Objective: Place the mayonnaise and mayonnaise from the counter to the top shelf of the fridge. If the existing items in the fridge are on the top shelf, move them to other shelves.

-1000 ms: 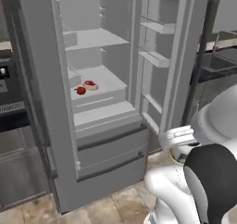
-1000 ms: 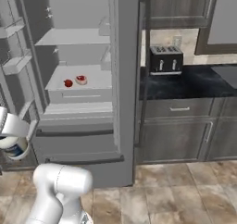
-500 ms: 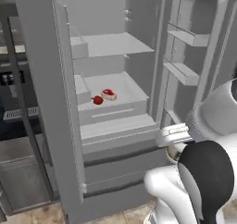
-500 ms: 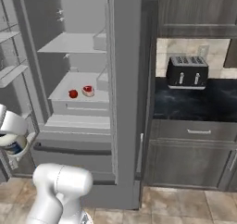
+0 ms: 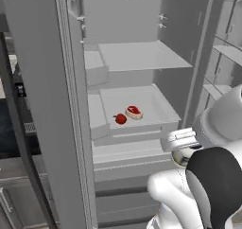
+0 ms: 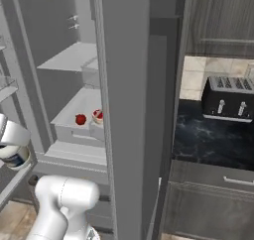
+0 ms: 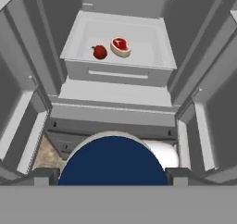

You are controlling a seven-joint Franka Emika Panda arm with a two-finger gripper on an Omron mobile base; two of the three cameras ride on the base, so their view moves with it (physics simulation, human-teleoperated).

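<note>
Tall grey fridge (image 5: 52,105) open, highest pale grey shelf (image 5: 142,57) bare. Small raw red steak with white rim (image 5: 134,111) and round shiny red vegetable (image 5: 120,119) side by side on a lower pale grey shelf (image 5: 156,107). Claw (image 7: 113,174) closed around wide white mayonnaise jar with dark navy lid (image 7: 113,165), low before the fridge interior. Black toaster (image 6: 230,99) on black marble-veined counter (image 6: 203,140) alongside.
</note>
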